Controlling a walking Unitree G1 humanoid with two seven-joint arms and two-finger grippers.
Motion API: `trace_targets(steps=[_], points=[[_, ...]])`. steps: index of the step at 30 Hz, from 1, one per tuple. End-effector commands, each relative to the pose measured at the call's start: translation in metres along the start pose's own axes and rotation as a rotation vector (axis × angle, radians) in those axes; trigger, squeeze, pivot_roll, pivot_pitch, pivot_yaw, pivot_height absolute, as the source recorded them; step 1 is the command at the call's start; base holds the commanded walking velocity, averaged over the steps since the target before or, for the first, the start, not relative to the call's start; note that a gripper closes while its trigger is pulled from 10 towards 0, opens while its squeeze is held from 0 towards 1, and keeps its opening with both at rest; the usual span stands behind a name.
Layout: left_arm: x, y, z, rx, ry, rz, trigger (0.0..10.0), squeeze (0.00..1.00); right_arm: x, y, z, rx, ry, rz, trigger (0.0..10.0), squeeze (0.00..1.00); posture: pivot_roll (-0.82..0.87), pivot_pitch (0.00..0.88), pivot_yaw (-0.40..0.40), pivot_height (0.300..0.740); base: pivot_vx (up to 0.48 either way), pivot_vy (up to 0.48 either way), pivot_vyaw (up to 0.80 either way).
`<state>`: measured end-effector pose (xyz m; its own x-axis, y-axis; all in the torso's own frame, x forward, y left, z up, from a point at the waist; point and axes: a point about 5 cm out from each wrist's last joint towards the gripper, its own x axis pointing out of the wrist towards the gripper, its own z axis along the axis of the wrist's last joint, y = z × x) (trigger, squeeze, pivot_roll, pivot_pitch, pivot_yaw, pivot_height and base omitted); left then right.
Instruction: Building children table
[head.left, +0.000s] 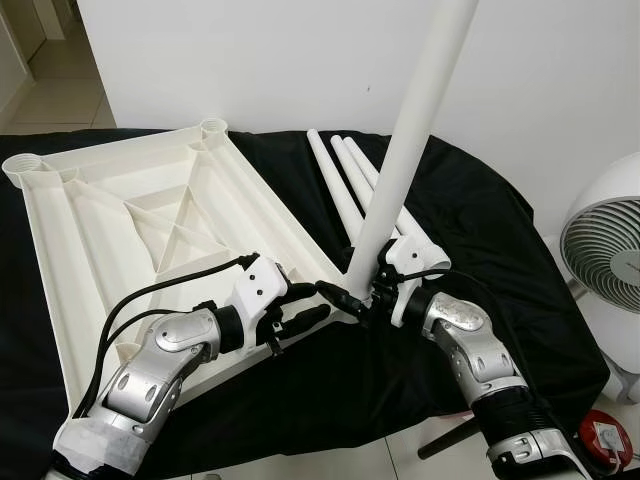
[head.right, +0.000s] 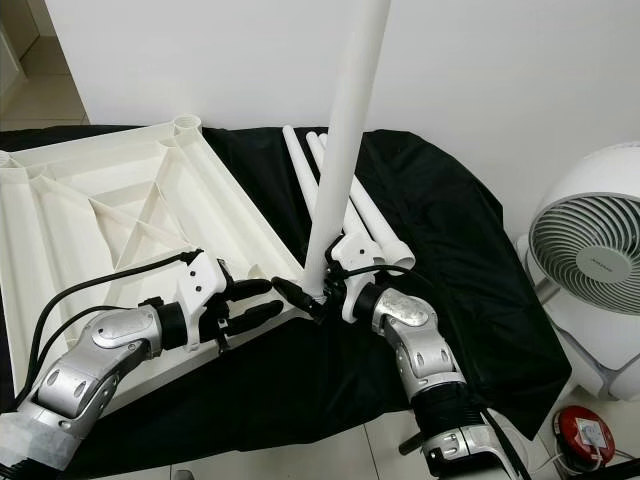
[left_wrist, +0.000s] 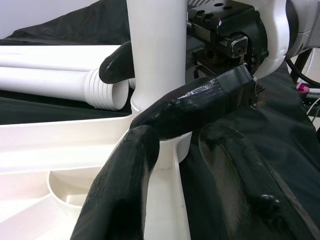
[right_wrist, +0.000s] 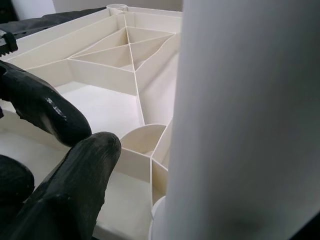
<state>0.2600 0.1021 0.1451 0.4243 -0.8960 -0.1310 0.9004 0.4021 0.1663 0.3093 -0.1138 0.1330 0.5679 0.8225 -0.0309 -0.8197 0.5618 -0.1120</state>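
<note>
The long white plastic leg tube (head.left: 408, 140) stands nearly upright in the upturned white ribbed tabletop's (head.left: 120, 230) near corner socket, its base clasped by the right pincer (head.left: 362, 296), with the left pincer (head.left: 300, 305) spread open just beside.

Smooth, matt white plastic for the ribbed tabletop (head.left: 120, 215), the upright leg (head.left: 405, 150) and the spare legs (head.left: 345, 175) — one spare leg with a ridged, threaded end. Black cloth (head.left: 470, 230), soft and faintly creased, under them. Glossy black rubbery fingers (left_wrist: 200, 102) with scuffed patches — brushed silver metal on the arm shells (head.left: 465, 325). White plastic fan (head.right: 590, 250), slightly shiny.
</note>
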Motion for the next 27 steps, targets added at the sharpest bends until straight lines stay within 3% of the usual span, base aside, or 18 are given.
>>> trace_targets(steps=[1,6,7,8,9,10,11,12,20,21,22,23,24,27], points=[[0.000,-0.003,0.001,0.002,0.005,-0.055,10.0,0.00,-0.002,-0.005,-0.001,-0.013,0.011,0.003,10.0,0.00,0.02,0.000,-0.067,0.740,0.000,0.000,0.00],[-0.001,-0.003,0.001,0.002,0.006,-0.057,10.0,0.00,-0.003,-0.010,-0.007,-0.008,0.022,0.013,10.0,0.00,0.02,0.000,-0.062,0.740,0.000,0.000,0.00],[-0.001,-0.003,0.001,0.001,0.007,-0.059,10.0,0.00,-0.003,-0.011,-0.009,-0.007,0.028,0.006,8.5,0.00,0.01,0.000,-0.060,0.740,0.000,0.000,0.00],[-0.001,-0.003,0.001,-0.001,0.008,-0.063,10.0,0.00,-0.003,-0.013,-0.011,-0.003,0.030,-0.006,5.0,0.00,0.01,0.000,-0.059,0.740,0.000,0.000,0.00],[-0.001,-0.004,0.001,-0.003,0.009,-0.069,10.0,0.00,-0.003,-0.014,-0.013,0.001,0.033,-0.013,2.2,0.00,0.01,0.000,-0.059,0.740,0.000,0.000,0.00],[-0.001,-0.004,0.001,-0.003,0.009,-0.069,10.0,0.00,-0.003,-0.014,-0.013,0.001,0.033,-0.013,2.2,0.00,0.01,0.000,-0.059,0.740,0.000,0.000,0.00],[-0.001,-0.005,0.001,-0.005,0.010,-0.081,10.0,0.00,-0.004,-0.015,-0.014,0.003,0.032,-0.023,0.6,0.00,0.01,0.000,-0.059,0.740,0.000,0.000,0.00],[-0.002,-0.007,0.001,-0.009,0.011,-0.089,10.0,0.00,-0.004,-0.016,-0.015,0.009,0.032,-0.033,0.0,0.00,0.01,0.000,-0.059,0.740,0.000,0.000,0.00],[-0.003,-0.010,-0.001,-0.012,0.018,-0.110,10.0,0.00,-0.002,-0.018,-0.017,0.021,0.020,-0.061,0.0,0.00,0.02,0.000,-0.062,0.740,0.000,0.000,0.00],[-0.004,-0.009,-0.001,-0.011,0.020,-0.102,10.0,0.00,-0.002,-0.018,-0.017,0.026,0.016,-0.074,1.3,0.00,0.02,0.000,-0.065,0.740,0.000,0.000,0.00],[-0.004,-0.009,-0.001,-0.011,0.020,-0.102,10.0,0.00,-0.002,-0.018,-0.017,0.026,0.016,-0.074,1.3,0.00,0.02,0.000,-0.065,0.740,0.000,0.000,0.00],[-0.004,-0.009,-0.002,-0.011,0.020,-0.095,10.0,0.00,-0.002,-0.017,-0.017,0.030,0.012,-0.085,8.6,0.00,0.02,0.000,-0.065,0.740,0.000,0.000,0.00],[-0.004,-0.008,-0.002,-0.011,0.021,-0.088,10.0,0.00,-0.001,-0.016,-0.017,0.039,-0.003,-0.097,10.0,0.00,0.02,0.000,-0.065,0.740,0.000,0.000,0.00],[-0.004,-0.008,-0.002,-0.012,0.022,-0.083,10.0,0.00,0.000,-0.013,-0.017,0.046,-0.024,-0.120,10.0,0.00,0.02,0.000,-0.074,0.740,0.000,0.000,0.00]])
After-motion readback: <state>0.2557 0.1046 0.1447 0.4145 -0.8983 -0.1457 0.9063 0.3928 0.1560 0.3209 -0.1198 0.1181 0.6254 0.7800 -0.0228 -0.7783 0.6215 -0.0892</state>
